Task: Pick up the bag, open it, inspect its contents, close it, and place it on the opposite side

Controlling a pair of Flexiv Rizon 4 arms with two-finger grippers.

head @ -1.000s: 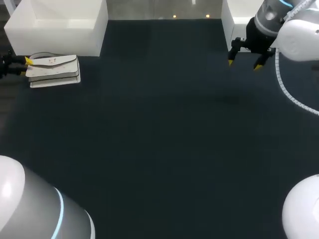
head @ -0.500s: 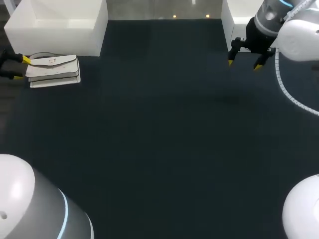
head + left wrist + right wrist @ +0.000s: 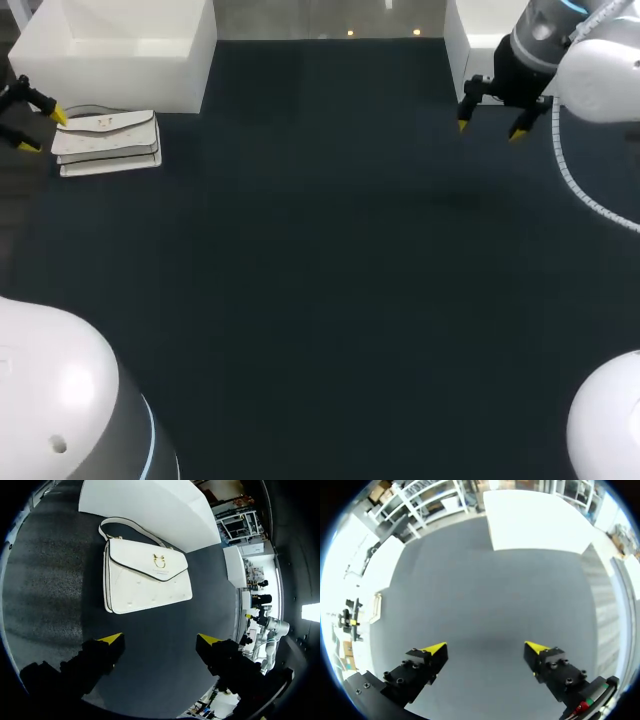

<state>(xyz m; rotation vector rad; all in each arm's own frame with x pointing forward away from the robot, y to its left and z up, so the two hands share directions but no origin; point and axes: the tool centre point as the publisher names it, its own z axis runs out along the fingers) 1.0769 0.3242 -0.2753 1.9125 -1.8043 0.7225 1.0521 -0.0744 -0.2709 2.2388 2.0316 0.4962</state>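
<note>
The bag (image 3: 107, 141) lies flat on the desk (image 3: 330, 260), at the desk's left side, its flap shut and the clasp on top, its strap curving out toward a white box (image 3: 120, 50) just beyond it. In the left wrist view the bag (image 3: 145, 577) sits ahead of the left fingers, apart from both yellow tips and not between them. The left gripper (image 3: 37, 129) hangs just beside the bag's end with its fingers spread wide and nothing in them; bare desk shows between the tips.

The right gripper (image 3: 488, 128) is well apart from the bag, over the far right part of the desk near another white box (image 3: 470, 40). Its fingers stand open too, holding nothing, with grey desk and a white box ahead of them in the right wrist view (image 3: 485, 652).

As for progress, the scene fits two stages. A closed bag resting free on the left, with open fingers next to it, could be a bag waiting to be picked up, or one already inspected, closed and set down on this side. The pictures do not settle which side counts as the opposite one, so neither reading can be ruled out. What shows plainly is that no fingers hold the bag, it is shut, and its contents cannot be seen.
</note>
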